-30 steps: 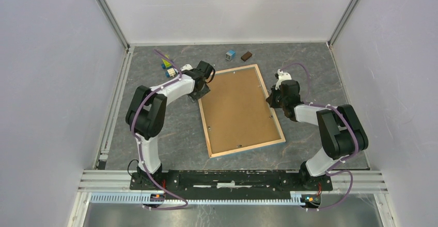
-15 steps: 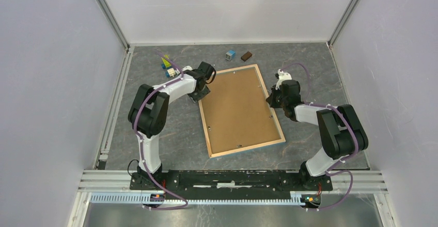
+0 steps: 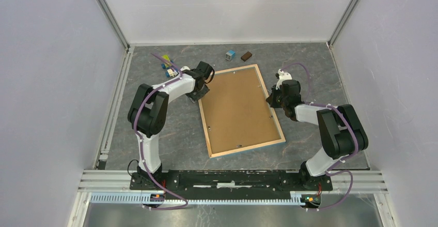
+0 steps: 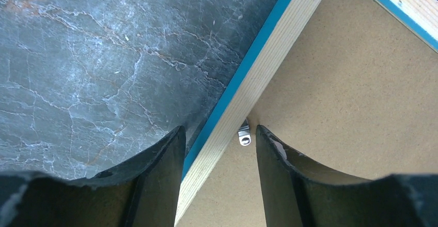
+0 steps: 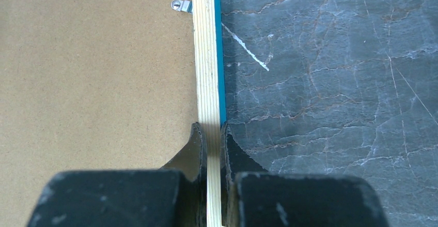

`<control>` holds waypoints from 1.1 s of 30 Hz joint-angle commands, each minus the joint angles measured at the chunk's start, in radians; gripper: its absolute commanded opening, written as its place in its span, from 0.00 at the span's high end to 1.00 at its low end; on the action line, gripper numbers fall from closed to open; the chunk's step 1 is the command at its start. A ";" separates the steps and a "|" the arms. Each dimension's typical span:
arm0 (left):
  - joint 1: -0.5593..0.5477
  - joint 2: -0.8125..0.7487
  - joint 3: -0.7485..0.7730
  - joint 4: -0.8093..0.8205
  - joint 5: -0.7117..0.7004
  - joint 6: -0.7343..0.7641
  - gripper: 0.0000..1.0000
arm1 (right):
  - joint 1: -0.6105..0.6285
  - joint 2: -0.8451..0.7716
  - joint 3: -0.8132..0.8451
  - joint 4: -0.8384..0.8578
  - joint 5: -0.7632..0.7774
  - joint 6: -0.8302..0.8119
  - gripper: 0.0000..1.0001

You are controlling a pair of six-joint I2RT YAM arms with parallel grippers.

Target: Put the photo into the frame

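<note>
pale wood frame (image 3: 248, 148), blue-edged, lies back up and skewed on the grey table (image 3: 170, 134), brown board (image 3: 240, 110) filling it; right gripper (image 5: 212, 129) pinched tight on its right rail, left gripper (image 4: 219, 131) half open astride the left rail by a metal clip (image 4: 244, 135).

Left arm (image 3: 155, 108): centre-left of top view, elbow raised and bent, forearm extended up-right, wrist tipped down
Left gripper (image 4: 217, 134): jaws apart, one finger on each side of frame (image 4: 245, 100) rail, no pinch
Right arm (image 3: 335, 129): centre-right, elbow folded, forearm extended up-left, wrist low
Right gripper (image 5: 213, 129): jaws almost together, clamped on frame rail
</note>
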 commanded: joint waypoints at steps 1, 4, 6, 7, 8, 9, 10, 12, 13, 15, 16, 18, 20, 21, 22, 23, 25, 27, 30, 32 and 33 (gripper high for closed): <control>0.006 -0.004 -0.021 -0.011 -0.047 -0.066 0.44 | -0.003 0.050 0.006 -0.066 0.001 0.038 1.00; 0.006 0.006 -0.013 -0.027 -0.052 -0.064 0.47 | -0.004 0.045 0.005 -0.071 0.010 0.034 1.00; 0.004 0.013 -0.014 -0.028 -0.047 -0.068 0.48 | -0.003 0.045 0.003 -0.072 0.011 0.034 1.00; 0.003 0.019 -0.013 -0.027 -0.044 -0.068 0.49 | -0.004 0.047 0.003 -0.069 0.009 0.034 1.00; 0.000 0.023 -0.012 -0.029 -0.044 -0.067 0.50 | -0.003 0.050 0.004 -0.069 0.005 0.036 1.00; -0.001 0.028 -0.013 -0.032 -0.044 -0.072 0.51 | -0.004 0.052 0.006 -0.067 0.000 0.038 1.00; 0.000 0.030 -0.015 -0.034 -0.044 -0.078 0.51 | -0.003 0.054 0.007 -0.066 -0.006 0.038 1.00; 0.000 0.033 -0.023 -0.034 -0.049 -0.085 0.52 | -0.004 0.055 0.008 -0.067 -0.007 0.039 1.00; 0.000 0.037 -0.026 -0.033 -0.051 -0.085 0.54 | -0.004 0.053 0.009 -0.069 -0.006 0.038 1.00; 0.000 0.045 -0.024 -0.038 -0.053 -0.089 0.59 | -0.004 0.050 0.007 -0.073 0.002 0.034 1.00; 0.001 0.049 -0.020 -0.038 -0.052 -0.090 0.61 | -0.004 0.048 0.007 -0.074 0.007 0.034 1.00; 0.001 0.059 -0.013 -0.039 -0.044 -0.091 0.68 | -0.004 0.046 0.006 -0.074 0.007 0.035 1.00; 0.000 0.066 -0.007 -0.038 -0.036 -0.089 0.71 | -0.005 0.048 0.005 -0.073 0.004 0.035 1.00; 0.001 0.067 -0.007 -0.037 -0.035 -0.090 0.73 | -0.005 0.049 0.006 -0.070 -0.001 0.035 1.00; 0.000 0.068 -0.008 -0.038 -0.035 -0.089 0.75 | -0.004 0.050 0.006 -0.068 -0.005 0.037 1.00; 0.001 0.065 -0.011 -0.038 -0.036 -0.090 0.79 | -0.005 0.051 0.007 -0.069 -0.008 0.038 1.00; 0.001 0.061 -0.018 -0.037 -0.039 -0.084 0.88 | -0.005 0.051 0.007 -0.068 -0.011 0.038 1.00; 0.001 0.056 -0.027 -0.008 -0.035 -0.058 0.97 | -0.005 0.047 0.008 -0.071 -0.006 0.036 1.00; 0.001 0.028 -0.076 0.105 -0.002 0.030 0.98 | -0.005 0.043 0.003 -0.072 0.004 0.035 1.00; 0.001 0.000 -0.102 0.146 -0.002 0.068 0.97 | -0.006 0.046 0.003 -0.071 0.003 0.035 1.00; 0.001 -0.015 -0.109 0.158 -0.002 0.090 0.94 | -0.007 0.050 0.003 -0.068 0.000 0.037 1.00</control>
